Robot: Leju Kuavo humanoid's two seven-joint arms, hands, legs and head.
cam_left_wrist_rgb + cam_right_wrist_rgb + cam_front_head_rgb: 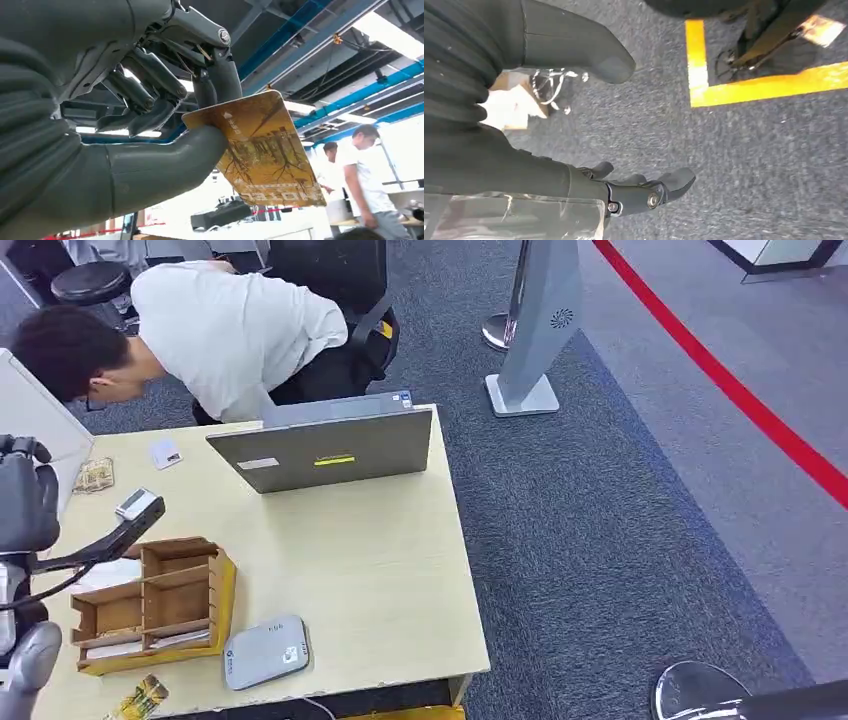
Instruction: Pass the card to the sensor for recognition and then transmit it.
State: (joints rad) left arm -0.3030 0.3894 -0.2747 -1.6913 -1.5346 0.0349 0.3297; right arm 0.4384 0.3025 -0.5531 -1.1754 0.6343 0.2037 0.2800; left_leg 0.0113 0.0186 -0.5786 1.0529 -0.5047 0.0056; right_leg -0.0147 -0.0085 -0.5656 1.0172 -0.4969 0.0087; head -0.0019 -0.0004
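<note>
Pinching the card [260,150] between thumb and a finger, the left hand [165,115] has it lifted off the table [380,570], its printed face tilted down toward the camera in the left wrist view. By my reading, the pick-up is done and the pass to the sensor [265,652] is the step in hand. That grey pad lies on the table at about 5 o'clock from the wooden organiser [160,605], near the front edge. Next the arm needs to lower and turn the card flat over the pad, then hold it there to be read. In the head view the left arm sits raised at 9 o'clock, wrist bent. The right hand [639,192] hangs over the carpet, fingers loosely spread, holding nothing.
</note>
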